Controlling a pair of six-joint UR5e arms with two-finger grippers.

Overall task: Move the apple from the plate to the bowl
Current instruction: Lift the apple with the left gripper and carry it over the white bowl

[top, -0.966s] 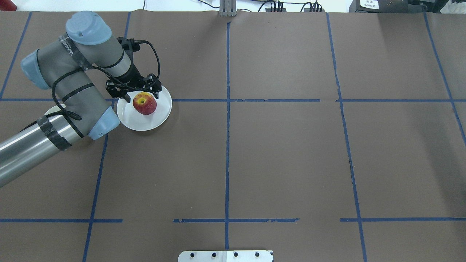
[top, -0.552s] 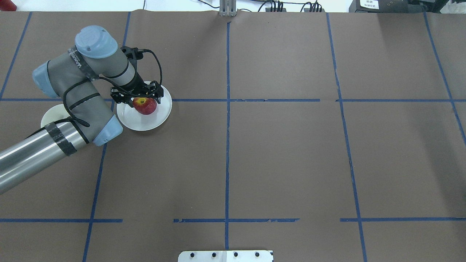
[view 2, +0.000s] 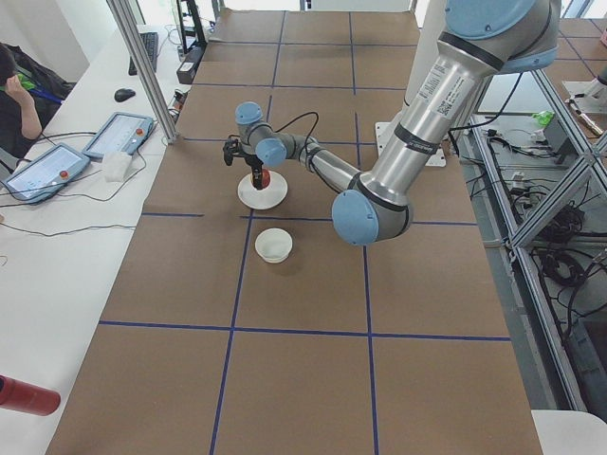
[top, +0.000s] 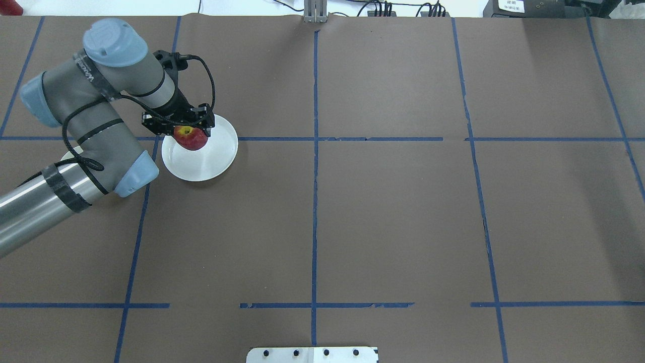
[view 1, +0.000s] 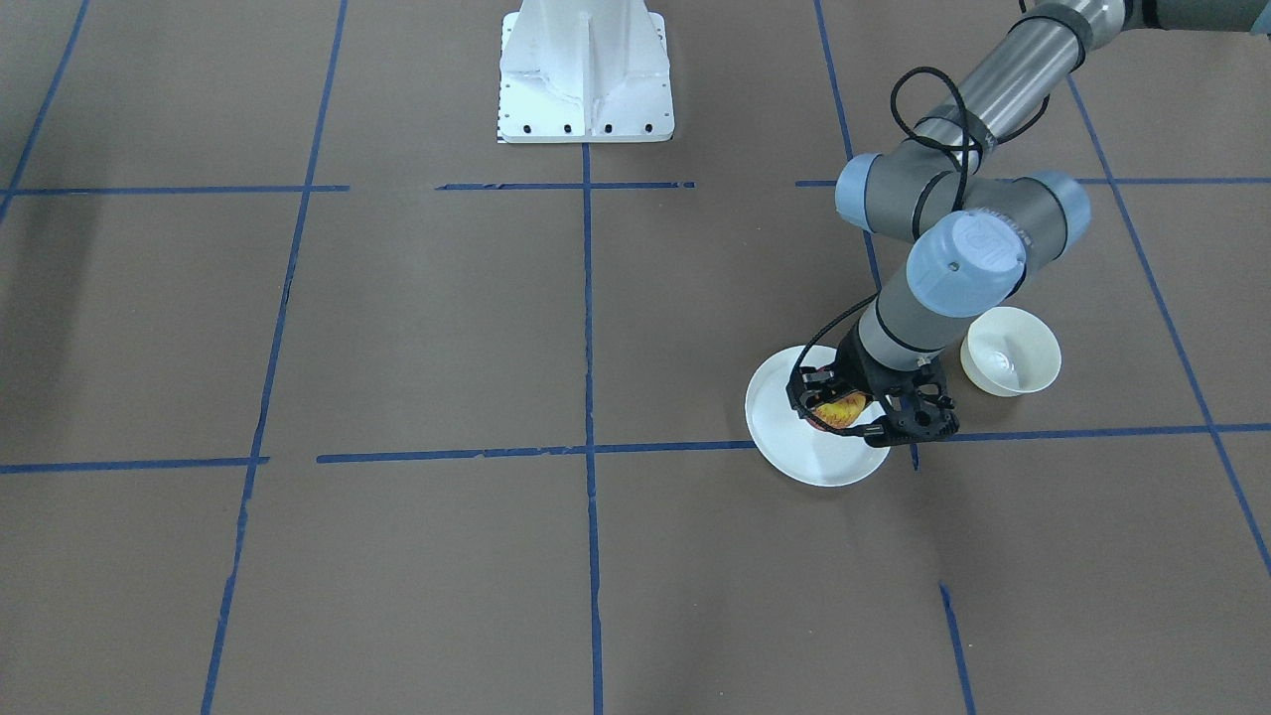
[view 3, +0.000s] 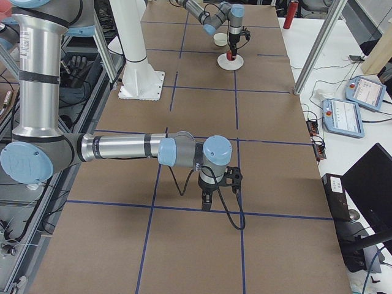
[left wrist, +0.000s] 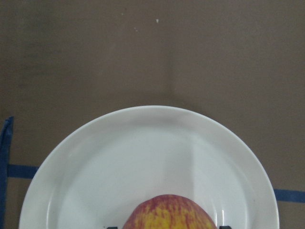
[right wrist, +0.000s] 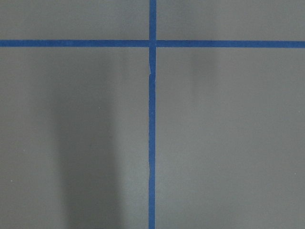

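A small red apple point(top: 191, 140), streaked yellow with a yellow patch round its stem dimple, sits stem-up, clamped in the left pincer point(top: 189, 134) and apparently lifted just clear of the plate point(top: 211, 159). The flat, round, white plate with its low rim lies on the brown worktop point(top: 383, 212), the apple still over it, inside the rim. That small, deep, off-white bowl, glossy inside, stands upright near the plate on the robot's left, not touching it.

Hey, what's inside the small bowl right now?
Nothing shows inside the bowl, only its glossy bottom. The overhead view cannot confirm: the left arm covers most of it.
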